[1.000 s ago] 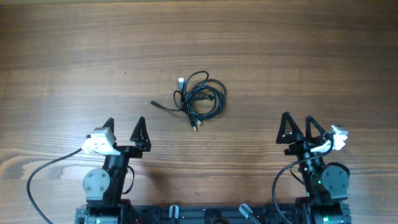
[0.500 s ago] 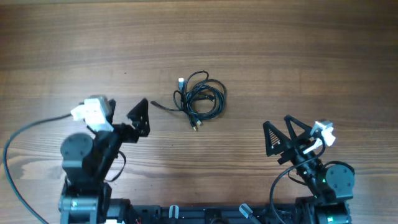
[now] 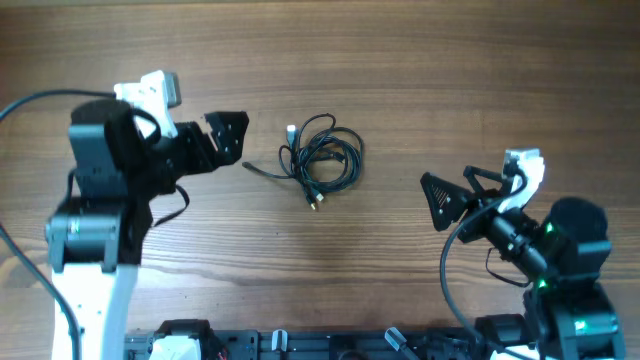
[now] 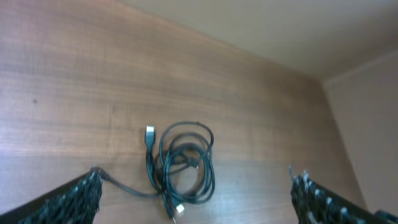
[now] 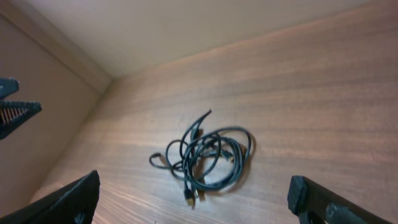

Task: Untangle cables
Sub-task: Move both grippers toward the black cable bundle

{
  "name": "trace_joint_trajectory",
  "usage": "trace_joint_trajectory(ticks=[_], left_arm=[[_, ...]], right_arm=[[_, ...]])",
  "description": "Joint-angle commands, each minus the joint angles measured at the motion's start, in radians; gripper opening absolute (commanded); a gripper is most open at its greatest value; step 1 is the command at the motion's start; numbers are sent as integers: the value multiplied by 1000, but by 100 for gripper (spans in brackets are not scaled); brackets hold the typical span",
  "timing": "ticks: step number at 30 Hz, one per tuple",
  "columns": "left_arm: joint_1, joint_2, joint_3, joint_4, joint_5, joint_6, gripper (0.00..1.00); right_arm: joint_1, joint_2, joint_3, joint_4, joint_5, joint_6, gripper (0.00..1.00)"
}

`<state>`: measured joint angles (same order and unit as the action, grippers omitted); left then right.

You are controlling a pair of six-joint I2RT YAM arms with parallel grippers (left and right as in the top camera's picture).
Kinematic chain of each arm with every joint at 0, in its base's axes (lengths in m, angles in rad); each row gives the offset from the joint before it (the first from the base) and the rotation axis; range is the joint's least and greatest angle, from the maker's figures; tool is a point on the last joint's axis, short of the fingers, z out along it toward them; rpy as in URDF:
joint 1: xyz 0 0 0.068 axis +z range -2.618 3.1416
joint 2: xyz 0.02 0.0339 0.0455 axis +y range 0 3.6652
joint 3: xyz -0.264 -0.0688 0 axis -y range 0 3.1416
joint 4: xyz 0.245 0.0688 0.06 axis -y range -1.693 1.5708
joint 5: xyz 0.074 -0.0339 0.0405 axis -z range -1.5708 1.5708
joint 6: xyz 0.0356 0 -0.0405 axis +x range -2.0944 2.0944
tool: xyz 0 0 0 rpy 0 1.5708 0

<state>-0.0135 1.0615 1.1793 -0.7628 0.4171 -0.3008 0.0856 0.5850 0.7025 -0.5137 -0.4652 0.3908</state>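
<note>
The cables [image 3: 320, 158] lie as a small tangled bundle of thin black cords at the table's middle, with a whitish plug tip [image 3: 290, 129] at the upper left and a loose end trailing left [image 3: 250, 167]. The bundle also shows in the left wrist view [image 4: 183, 162] and the right wrist view [image 5: 205, 155]. My left gripper [image 3: 228, 136] is open and empty, just left of the bundle. My right gripper [image 3: 450, 195] is open and empty, well to the right of the bundle.
The wooden table [image 3: 450, 70] spreads on all sides of the bundle. The arms' bases and thick black wires sit along the front edge [image 3: 300, 345].
Both arms have risen from the front edge and reached forward. The left gripper moved up toward the bundle's left side; the right gripper swung to point left at it. The cables have not moved.
</note>
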Motion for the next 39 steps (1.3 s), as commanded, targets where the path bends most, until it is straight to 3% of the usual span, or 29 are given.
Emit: trace_joint_trajectory(ticks=[1,4,10,13,15,22,28,32,34,39], left_arm=[[-3,116,149,-120,17,60,100],[-47,194,212,-167,21,114,100],[-110,260,212,-118,20,81,100],[-151,293,212,-119,2,89,100],[-191,329,212,-121,-15,88,100],[-313,512,212,-55,-34,83,82],[-332,593,212,-32,-85,23,79],[-377,659,212,12,-90,23,72],[-408,702,212,44,-128,10,66],[-428,769,212,64,-267,-58,62]], right_arm=[[6,88,130,-71,-14,-54,100],[6,190,263,-203,-14,-116,100],[6,406,503,-409,-14,-191,100],[6,475,541,-379,34,-366,100],[6,502,541,-354,54,-407,100],[6,649,540,-392,69,-404,100],[6,776,540,-400,69,-335,96],[6,799,540,-383,69,-336,96],[6,799,540,-381,69,-336,96],[6,799,540,-382,69,-336,96]])
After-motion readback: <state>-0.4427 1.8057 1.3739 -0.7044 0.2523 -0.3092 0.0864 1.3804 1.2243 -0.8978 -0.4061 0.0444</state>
